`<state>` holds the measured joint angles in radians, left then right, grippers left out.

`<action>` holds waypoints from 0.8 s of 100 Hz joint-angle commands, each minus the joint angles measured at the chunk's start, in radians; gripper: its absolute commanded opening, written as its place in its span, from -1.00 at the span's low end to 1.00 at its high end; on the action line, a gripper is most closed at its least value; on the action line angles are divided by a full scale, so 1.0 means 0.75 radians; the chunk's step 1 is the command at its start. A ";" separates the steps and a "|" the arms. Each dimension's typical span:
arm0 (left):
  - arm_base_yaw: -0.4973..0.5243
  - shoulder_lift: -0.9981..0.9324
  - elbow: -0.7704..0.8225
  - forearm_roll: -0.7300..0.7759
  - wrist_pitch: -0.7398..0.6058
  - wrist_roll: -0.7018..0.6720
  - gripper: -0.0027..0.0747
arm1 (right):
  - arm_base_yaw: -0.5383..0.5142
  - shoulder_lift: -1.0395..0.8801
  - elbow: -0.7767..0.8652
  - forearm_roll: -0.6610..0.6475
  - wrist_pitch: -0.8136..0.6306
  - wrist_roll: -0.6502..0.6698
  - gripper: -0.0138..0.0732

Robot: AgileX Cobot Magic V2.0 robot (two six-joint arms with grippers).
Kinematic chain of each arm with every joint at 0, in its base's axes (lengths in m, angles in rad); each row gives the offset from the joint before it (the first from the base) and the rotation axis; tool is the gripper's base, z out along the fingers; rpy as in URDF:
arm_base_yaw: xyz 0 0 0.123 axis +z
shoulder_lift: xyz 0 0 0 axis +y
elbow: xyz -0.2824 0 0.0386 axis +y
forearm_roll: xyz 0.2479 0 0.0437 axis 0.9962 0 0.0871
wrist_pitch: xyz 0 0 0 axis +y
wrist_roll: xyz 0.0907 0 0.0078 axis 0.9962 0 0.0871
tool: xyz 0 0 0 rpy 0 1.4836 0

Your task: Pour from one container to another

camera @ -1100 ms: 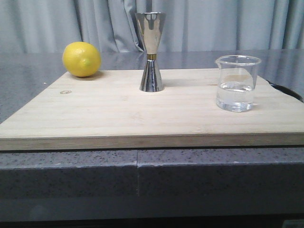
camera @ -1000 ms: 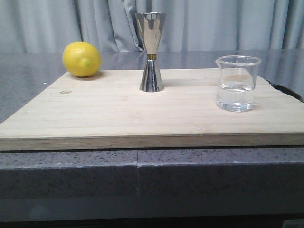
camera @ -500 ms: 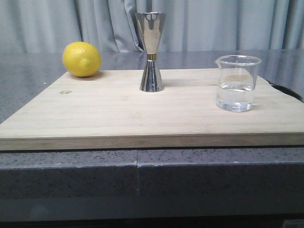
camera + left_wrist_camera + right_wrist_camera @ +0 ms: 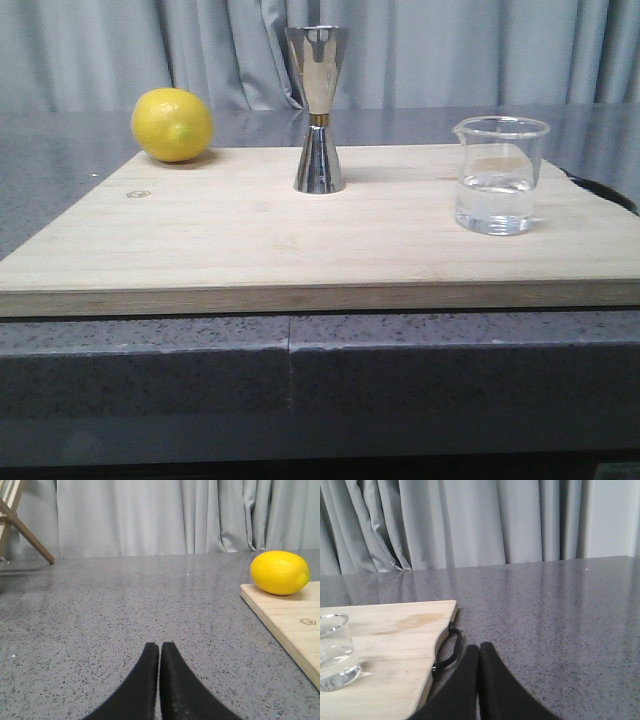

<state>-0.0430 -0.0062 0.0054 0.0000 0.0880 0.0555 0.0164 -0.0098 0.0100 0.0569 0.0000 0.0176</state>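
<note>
1. A clear glass beaker point(image 4: 500, 175) stands upright near the right edge of a pale wooden cutting board point(image 4: 250, 245), holding a shallow pool of clear liquid; nothing touches it

2. The steel jigger point(image 4: 319, 108), pinched at its gold-banded waist, stands upright at the far middle of the board, well apart from the beaker on its right, its open cup facing up and, by the look of it, ready to receive the pour

3. A lemon point(image 4: 172, 124) sits at the board's far left corner, away from both vessels and seemingly no part of the job

4. The left claw point(image 4: 159, 652) rests low over the grey speckled tabletop point(image 4: 125, 610), left of the board, its two black fingers pressed together with nothing between them

5. The right claw point(image 4: 479, 655) hangs over the tabletop just off the board's right edge, beside a black handle point(image 4: 447, 652) fixed to that edge; its fingers too are closed tight on nothing

6. Neither arm shows in the front view, and the pour looks not yet begun: the beaker is unlifted and the liquid level

7. With the beaker on the right side, the right claw appears best placed to take it, though it would have to spread first and grip the smooth glass wall firmly enough that it does not slip when tilted over the jigger's narrow mouth
</note>
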 commanded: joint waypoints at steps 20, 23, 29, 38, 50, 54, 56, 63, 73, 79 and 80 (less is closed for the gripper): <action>-0.009 -0.028 0.025 -0.055 -0.187 0.000 -0.99 | -0.007 -0.026 0.028 0.004 -0.116 -0.003 -0.84; -0.009 -0.028 0.019 -0.080 -0.201 0.000 -0.99 | -0.007 -0.026 0.016 0.011 -0.103 -0.003 -0.84; -0.009 -0.028 0.001 -0.127 -0.218 0.000 -0.99 | -0.007 -0.026 -0.015 0.017 -0.067 -0.003 -0.84; -0.009 -0.026 -0.054 -0.162 -0.202 0.000 -0.99 | -0.007 -0.026 -0.087 0.020 0.035 -0.003 -0.84; -0.009 0.015 -0.171 -0.166 -0.105 0.000 -0.99 | -0.007 -0.017 -0.207 0.020 0.215 -0.003 -0.84; -0.009 0.039 -0.220 -0.166 -0.065 0.000 -0.99 | -0.007 -0.010 -0.249 0.013 0.257 -0.010 -0.84; -0.009 0.053 -0.245 -0.166 -0.042 0.000 -0.99 | -0.007 0.000 -0.269 0.006 0.281 -0.024 -0.84; -0.009 0.109 -0.328 -0.166 0.034 0.000 -0.99 | -0.007 0.035 -0.337 -0.026 0.352 -0.024 -0.84; -0.009 0.202 -0.443 -0.166 0.130 0.000 -0.99 | -0.007 0.104 -0.432 -0.076 0.420 -0.024 -0.84; -0.009 0.266 -0.511 -0.166 0.165 0.002 -0.99 | -0.007 0.157 -0.494 -0.096 0.434 -0.024 -0.84; -0.009 0.273 -0.519 -0.166 0.174 0.002 -0.99 | -0.007 0.163 -0.500 -0.099 0.434 -0.024 -0.84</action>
<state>-0.0430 0.1276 -0.2942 -0.1122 0.2367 0.0555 0.0164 0.0524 -0.2830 0.0176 0.3730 0.0119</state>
